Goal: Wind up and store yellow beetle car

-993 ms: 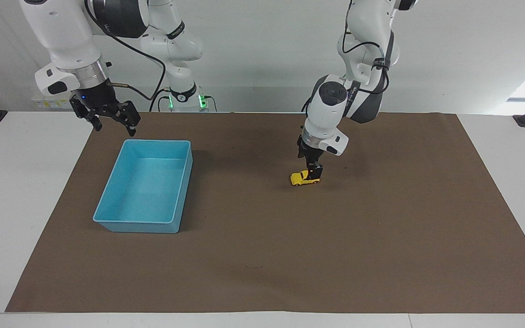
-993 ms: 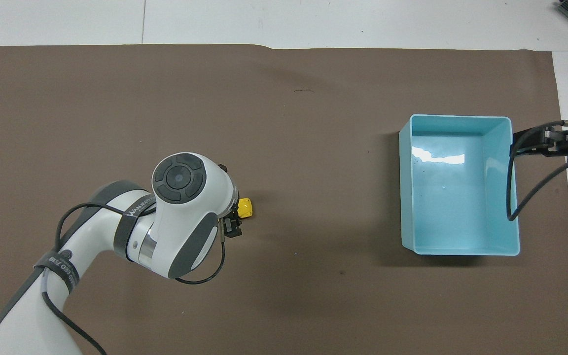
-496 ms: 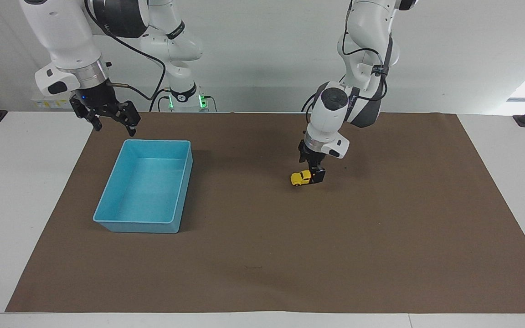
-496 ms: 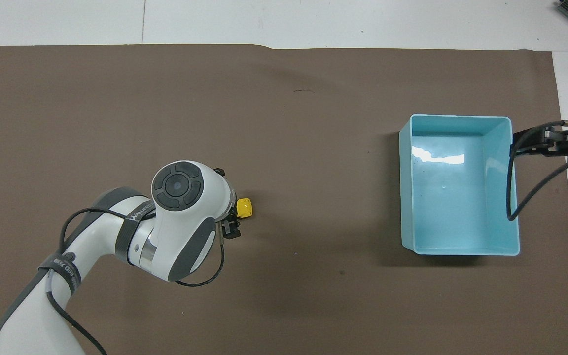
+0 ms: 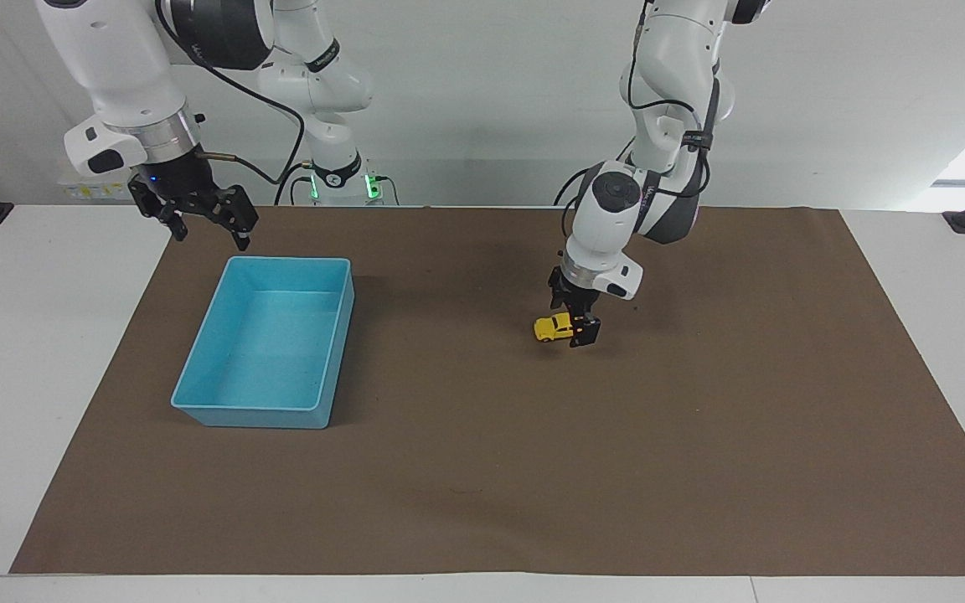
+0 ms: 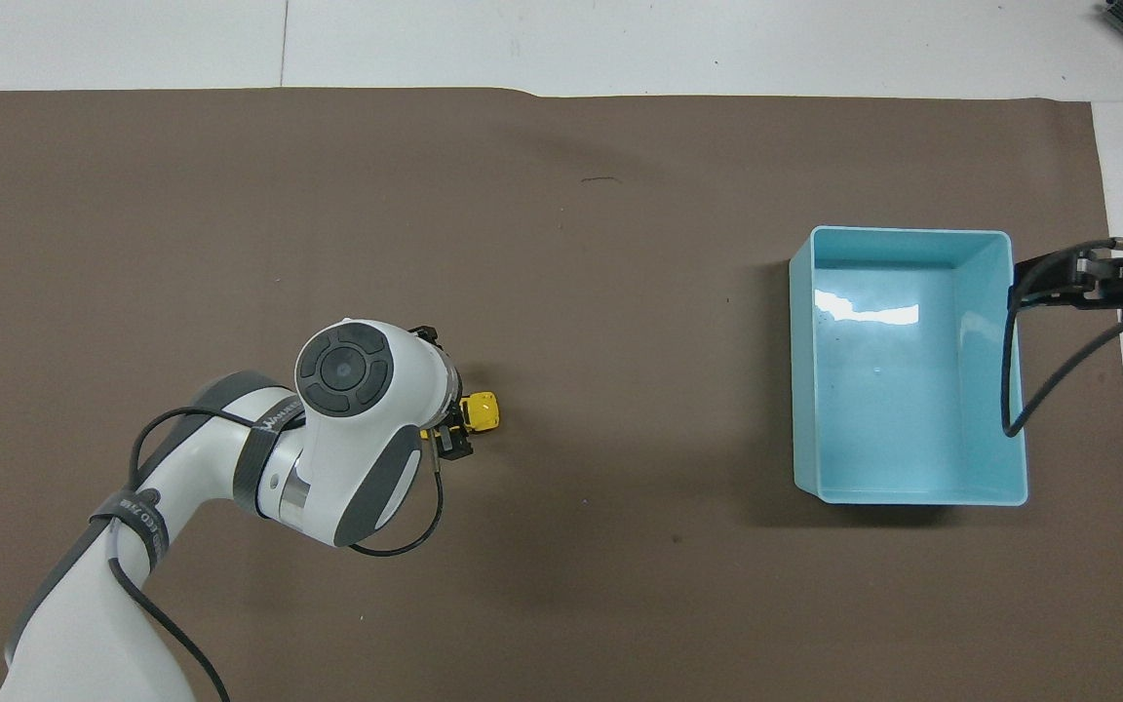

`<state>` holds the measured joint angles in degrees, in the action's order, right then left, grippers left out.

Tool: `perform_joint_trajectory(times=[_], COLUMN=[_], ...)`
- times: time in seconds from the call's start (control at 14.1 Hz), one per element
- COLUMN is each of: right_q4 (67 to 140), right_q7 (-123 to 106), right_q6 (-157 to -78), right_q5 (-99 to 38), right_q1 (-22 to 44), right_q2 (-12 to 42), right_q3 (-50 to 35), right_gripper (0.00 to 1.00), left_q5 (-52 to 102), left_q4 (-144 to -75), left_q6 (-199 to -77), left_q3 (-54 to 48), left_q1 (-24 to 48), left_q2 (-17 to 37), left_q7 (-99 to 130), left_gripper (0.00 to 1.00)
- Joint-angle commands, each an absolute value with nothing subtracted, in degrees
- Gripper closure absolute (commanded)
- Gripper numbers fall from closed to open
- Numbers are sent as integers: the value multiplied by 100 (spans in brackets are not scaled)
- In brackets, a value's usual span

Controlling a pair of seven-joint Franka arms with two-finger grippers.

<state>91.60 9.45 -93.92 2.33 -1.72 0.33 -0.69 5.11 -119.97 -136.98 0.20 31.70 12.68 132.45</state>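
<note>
Tilting further since a second ago, the left gripper (image 5: pixel 576 328) is open over the rear of one small, glossy yellow beetle car (image 5: pixel 553 327) on one matte brown mat (image 5: pixel 700 435), at three o'clock from one smooth rectangular turquoise bin (image 5: pixel 327 368). Over the bin's eleven o'clock corner, the waiting right gripper (image 5: pixel 208 224) hangs with fingers spread.

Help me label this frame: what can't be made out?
- Car rear: overhead view, left arm's wrist covers it.
- Whether the left end effector grips the car: facing view, too small.
- Right end effector: overhead view, partly cut off by the edge.
</note>
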Motion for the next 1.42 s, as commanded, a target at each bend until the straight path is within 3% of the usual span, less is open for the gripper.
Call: perform_joint_trajectory(times=[0.0, 0.14, 0.21, 0.28, 0.43, 0.5, 0.78, 1.35], right_q4=[9316, 9316, 9316, 9316, 9316, 9316, 9316, 9316], right_q7=[826, 826, 826, 826, 826, 826, 826, 826], right_q6=[-9510, -9510, -9510, -9510, -9510, -9510, -9510, -9510], right_q5=[211, 211, 211, 211, 211, 211, 211, 211], right_q1=[-202, -202, -202, -202, -202, -202, -202, -202], right_q2=[-97, -97, -97, -97, -97, -97, -97, -97], right_q3=[-88, -88, -88, -88, -88, -88, -88, -88], right_gripper=[0, 0, 0, 0, 0, 0, 0, 0], left_q5=[404, 396, 396, 396, 396, 396, 396, 396], left_q4=[-12041, -12155, -12155, -12155, -12173, -12216, -12480, -12876], left_q6=[-13869, -13869, -13869, -13878, -13887, -13878, -13992, -14089], left_q3=[9, 9, 9, -9, -9, -9, -9, -9], left_q1=[3155, 3173, 3173, 3173, 3182, 3173, 3138, 2313], left_q2=[1327, 1292, 1292, 1292, 1283, 1275, 1160, 1037], left_q7=[13351, 13351, 13333, 13272, 13149, 12992, 12710, 11902], left_gripper=[0, 0, 17, 47, 86, 100, 100, 100])
